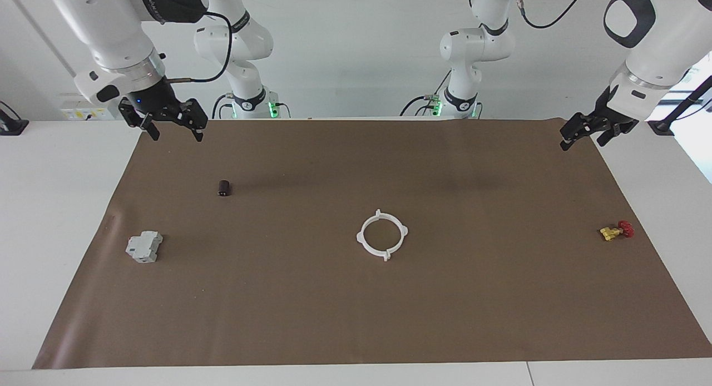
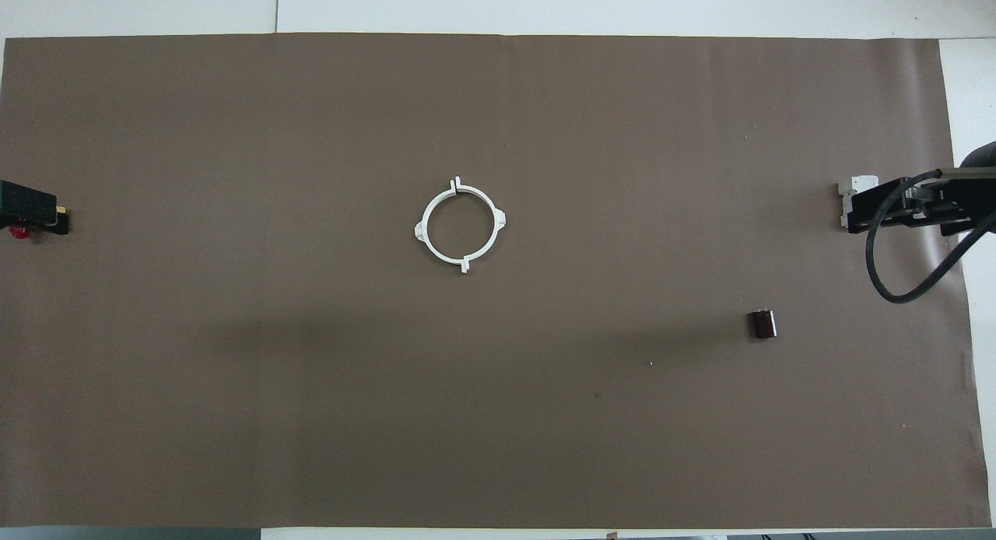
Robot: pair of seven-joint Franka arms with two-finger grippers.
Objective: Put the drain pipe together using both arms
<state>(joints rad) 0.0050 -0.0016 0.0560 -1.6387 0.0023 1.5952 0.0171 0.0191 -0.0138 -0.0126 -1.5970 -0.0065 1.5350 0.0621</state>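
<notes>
White ring [image 1: 382, 235] lies mid-table, well apart from both raised hands.

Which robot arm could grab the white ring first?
Neither clearly. The white ring lies mid-mat; the left gripper and right gripper both hang open and empty over the mat's short ends, about equally distant from it.

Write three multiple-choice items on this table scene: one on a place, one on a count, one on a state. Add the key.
1. Where does the white ring lie?
A. middle of the brown mat
B. on the grey block
C. in the left tool

2. How many tabs stick out from the ring?
A. two
B. four
C. six

3. What does the right tool hold?
A. the dark cylinder
B. the ring
C. nothing

Key: 1 A, it sits mid-mat; 2 B, four tabs show around the rim; 3 C, its fingers stand open and empty above the mat's edge.
</notes>
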